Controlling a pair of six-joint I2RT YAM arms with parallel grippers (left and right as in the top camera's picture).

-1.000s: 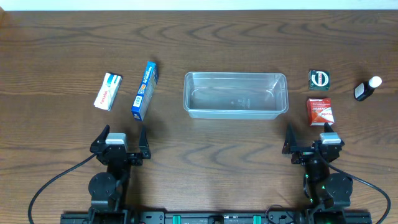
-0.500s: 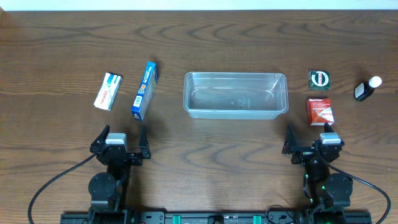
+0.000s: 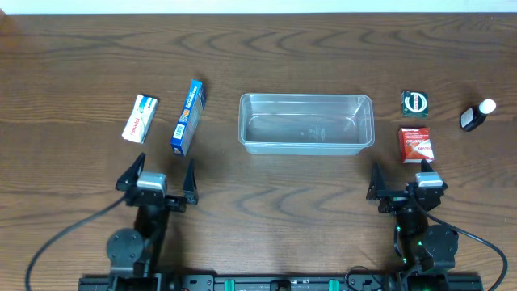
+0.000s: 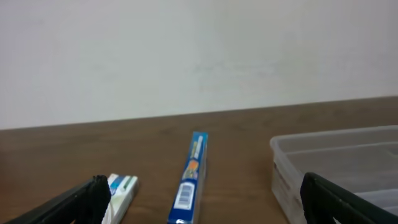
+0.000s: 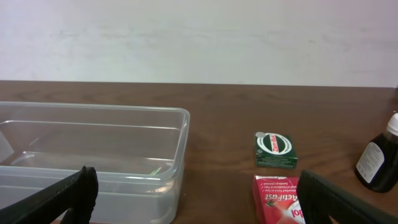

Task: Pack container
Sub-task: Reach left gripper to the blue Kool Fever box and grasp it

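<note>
Reading "Actif" — red box point(image 5: 277, 199), near clear container point(image 5: 179, 149)

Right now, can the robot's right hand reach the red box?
Probably yes. The red box lies just ahead of the open right hand, and nothing stands between them.

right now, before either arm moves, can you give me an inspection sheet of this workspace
surface: dark wood-grain table, no spills seen
job's things: clear container at centre, upright, nothing inside
clutter: white box and blue box left of it; green box, red box and dark bottle right of it
grippers: left gripper and right gripper open, holding nothing, on the container's near side
cables: black cables loop out from both grippers
surroundings: pale wall behind the table
</note>
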